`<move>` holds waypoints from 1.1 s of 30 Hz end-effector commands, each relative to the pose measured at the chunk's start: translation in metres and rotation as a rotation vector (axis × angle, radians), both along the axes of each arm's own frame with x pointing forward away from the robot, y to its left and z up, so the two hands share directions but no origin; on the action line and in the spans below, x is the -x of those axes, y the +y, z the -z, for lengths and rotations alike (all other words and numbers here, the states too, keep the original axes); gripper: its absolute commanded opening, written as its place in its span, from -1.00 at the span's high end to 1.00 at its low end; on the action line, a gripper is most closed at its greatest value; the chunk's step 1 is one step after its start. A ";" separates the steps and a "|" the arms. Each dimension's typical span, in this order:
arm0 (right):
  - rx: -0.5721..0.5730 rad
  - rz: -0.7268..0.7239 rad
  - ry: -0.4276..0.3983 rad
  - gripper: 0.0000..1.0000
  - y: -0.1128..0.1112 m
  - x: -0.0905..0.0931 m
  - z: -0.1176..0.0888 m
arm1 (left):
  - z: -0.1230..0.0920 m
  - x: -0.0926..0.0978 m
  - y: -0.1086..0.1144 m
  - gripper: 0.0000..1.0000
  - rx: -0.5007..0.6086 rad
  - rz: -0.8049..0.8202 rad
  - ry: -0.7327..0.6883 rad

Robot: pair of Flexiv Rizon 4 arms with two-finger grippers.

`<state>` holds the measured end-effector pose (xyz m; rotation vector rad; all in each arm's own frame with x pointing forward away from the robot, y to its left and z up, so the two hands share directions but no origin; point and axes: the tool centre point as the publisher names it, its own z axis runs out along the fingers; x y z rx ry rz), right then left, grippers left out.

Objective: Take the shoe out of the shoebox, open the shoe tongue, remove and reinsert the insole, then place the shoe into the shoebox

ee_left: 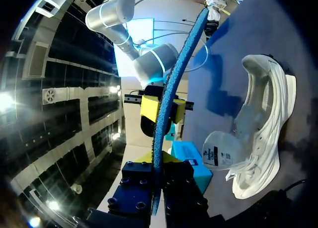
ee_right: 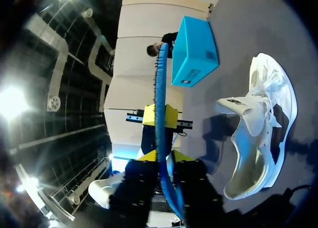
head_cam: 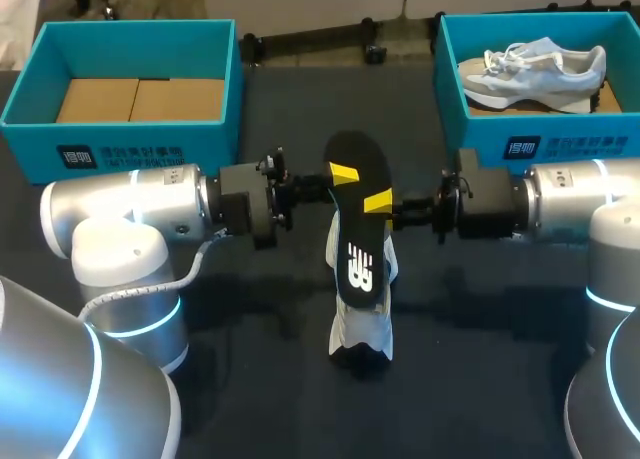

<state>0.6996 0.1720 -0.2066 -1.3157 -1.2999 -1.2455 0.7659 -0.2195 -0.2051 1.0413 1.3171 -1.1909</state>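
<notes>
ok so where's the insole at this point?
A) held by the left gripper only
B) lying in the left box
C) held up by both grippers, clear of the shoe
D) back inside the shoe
C: the left gripper and the right gripper each clamp a side edge of the insole, and both wrist views show it held off the table, apart from the white shoe, which lies there without it.

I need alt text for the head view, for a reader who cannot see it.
The left gripper and right gripper hold a black insole from opposite sides over a white shoe on the dark table. Behind stand two teal boxes: the left box holds cardboard, the right box a second shoe.
</notes>
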 end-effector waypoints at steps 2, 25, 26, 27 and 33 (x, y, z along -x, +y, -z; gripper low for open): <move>0.023 -0.019 -0.022 -1.00 -0.022 0.005 0.001 | -0.003 0.012 0.016 1.00 -0.023 0.001 0.005; 0.201 -0.449 -0.086 -1.00 -0.131 0.012 0.029 | -0.020 0.107 0.059 1.00 -0.145 0.068 0.130; 0.203 -0.458 -0.086 -1.00 -0.133 0.012 0.029 | -0.020 0.108 0.059 1.00 -0.147 0.069 0.133; 0.205 -0.505 -0.093 -1.00 -0.141 0.014 0.026 | -0.021 0.114 0.058 1.00 -0.152 0.062 0.139; 0.216 -0.608 -0.083 -1.00 -0.149 0.019 0.025 | -0.024 0.131 0.055 1.00 -0.219 0.056 0.193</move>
